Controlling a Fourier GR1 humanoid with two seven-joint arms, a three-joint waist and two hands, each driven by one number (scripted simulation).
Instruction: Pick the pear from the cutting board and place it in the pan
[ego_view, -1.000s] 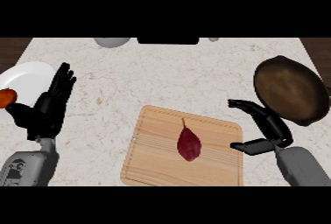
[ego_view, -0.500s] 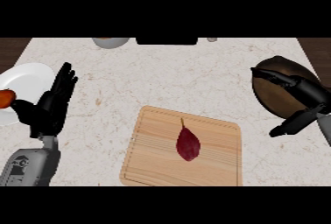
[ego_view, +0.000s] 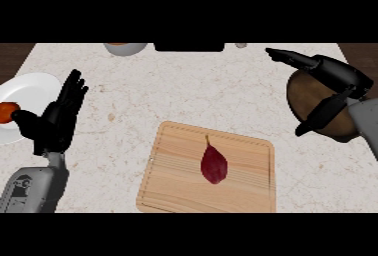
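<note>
Head view shows us a dark red, teardrop-shaped pear (ego_view: 214, 164) lying flat on the pale wooden board (ego_view: 177, 190), on a speckled stone worktop (ego_view: 184, 85). Our right hand (ego_view: 336, 75) hangs open above the round brown pan (ego_view: 299, 100), far right. Our left hand (ego_view: 55, 122) rests open, fingers up, beside a white plate (ego_view: 26, 87).

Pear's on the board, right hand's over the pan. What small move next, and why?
Probably swing the right hand toward the pear: it lies untouched on the cutting board, while that open hand hovers empty over the pan.
</note>
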